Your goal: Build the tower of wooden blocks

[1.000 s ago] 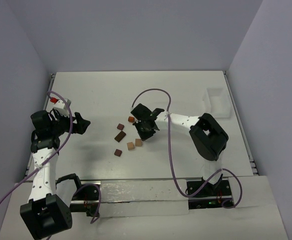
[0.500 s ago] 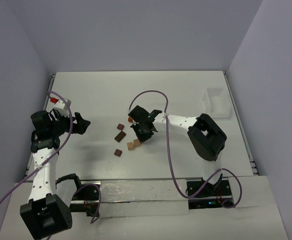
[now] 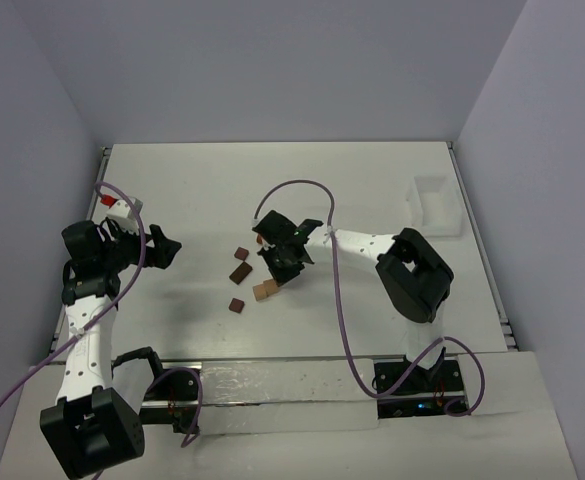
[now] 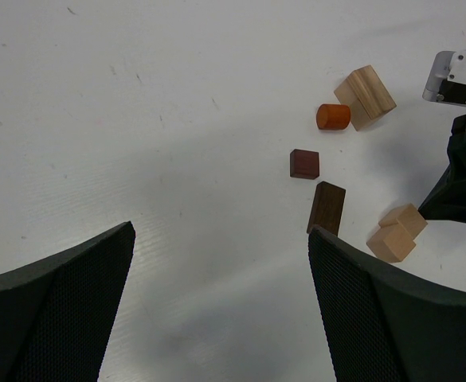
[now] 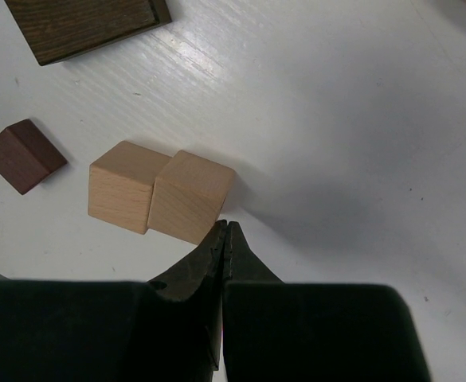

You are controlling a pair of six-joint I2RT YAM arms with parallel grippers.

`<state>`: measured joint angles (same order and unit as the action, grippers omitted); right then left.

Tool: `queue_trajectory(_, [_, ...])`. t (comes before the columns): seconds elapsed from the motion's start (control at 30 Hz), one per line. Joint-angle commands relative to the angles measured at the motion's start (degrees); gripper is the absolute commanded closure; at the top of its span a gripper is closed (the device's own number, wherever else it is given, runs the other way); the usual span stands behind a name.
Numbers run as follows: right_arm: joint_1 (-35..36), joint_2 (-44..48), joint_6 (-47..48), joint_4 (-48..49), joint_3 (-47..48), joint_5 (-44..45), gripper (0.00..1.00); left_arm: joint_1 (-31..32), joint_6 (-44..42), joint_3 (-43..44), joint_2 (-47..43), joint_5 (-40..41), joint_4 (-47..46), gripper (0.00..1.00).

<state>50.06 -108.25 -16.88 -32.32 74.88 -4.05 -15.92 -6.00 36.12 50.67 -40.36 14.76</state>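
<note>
Two tan wood blocks (image 5: 121, 187) lying flat and touching, their short row running left-right in the right wrist view, mid-table beside scattered dark blocks (image 3: 240, 272), right gripper (image 5: 225, 231) clenched empty at the pair's edge, closer than a second ago, left gripper (image 4: 221, 231) spread wide, well apart

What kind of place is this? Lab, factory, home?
Probably a lab test booth: plain grey walls boxing in a white table, two white-and-black robot arms bolted at its near edge, small tan and dark-brown wooden blocks scattered.
</note>
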Motion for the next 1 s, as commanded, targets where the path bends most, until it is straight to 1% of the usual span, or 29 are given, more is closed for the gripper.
queue_trajectory(0.0, [0.95,-0.21,0.1,-0.2,2.11,-0.61,1.0,-0.25,0.11,0.18,0.1,-0.69,-2.55,0.04])
queue_trajectory(0.23, [1.18,-0.03,0.45,-0.29,2.03,-0.96,1.0,-0.25,-0.06,0.09,-0.04,-0.95,-2.55,0.03])
queue_trajectory(0.3, [1.27,0.03,0.75,-0.68,2.34,-0.82,0.98,-0.32,-0.75,0.32,-0.39,-1.84,-2.16,0.01])
queue_trajectory(0.4, [1.16,1.17,1.52,-1.02,3.01,-0.34,0.87,-0.33,-4.58,0.97,-0.93,-4.18,-0.27,0.01])
queue_trajectory(0.53, [0.32,3.93,2.68,-1.51,3.68,-0.26,0.78,-0.25,-9.69,3.87,-0.45,-8.76,4.43,0.01])
queue_trajectory(0.63, [-1.15,7.09,3.22,-1.8,3.6,0.37,0.67,-0.25,-13.62,7.39,1.12,-11.32,7.88,0.01])
queue_trajectory(0.7, [-2.02,8.83,3.81,-1.95,3.06,0.81,0.6,-0.25,-16.74,9.29,2.36,-13.57,10.71,0.01])
queue_trajectory(0.73, [-2.47,9.8,4.08,-1.88,2.8,0.97,0.57,-0.25,-16.91,10.11,2.81,-14.28,11.65,0.01])
queue_trajectory(0.77, [-3.62,11.71,4.85,-2.05,2.28,0.96,0.48,-0.15,-20.31,12.22,3.85,-15.83,12.99,0.01])
queue_trajectory(0.83, [-6.39,14.88,5.79,-2.25,1.75,0.3,0.31,0.67,-30.69,16.77,5.56,-17.59,20.31,0.01])
queue_trajectory(0.87, [-7.77,15.97,6.69,-2.47,1.68,-0.75,0.25,1.61,-36.11,18.6,7.51,-17.74,24.21,0.01])
queue_trajectory(0.9, [-9.87,17.17,7.26,-2.86,1.74,-2.68,0.19,3.31,-43.89,21.16,9.22,-17.23,30.01,0.01])
queue_trajectory(0.97, [-13.9,19.25,8.41,-4.18,2.7,-8.58,0.07,9.01,-60.84,26.21,12.94,-12.69,42.47,0.01])
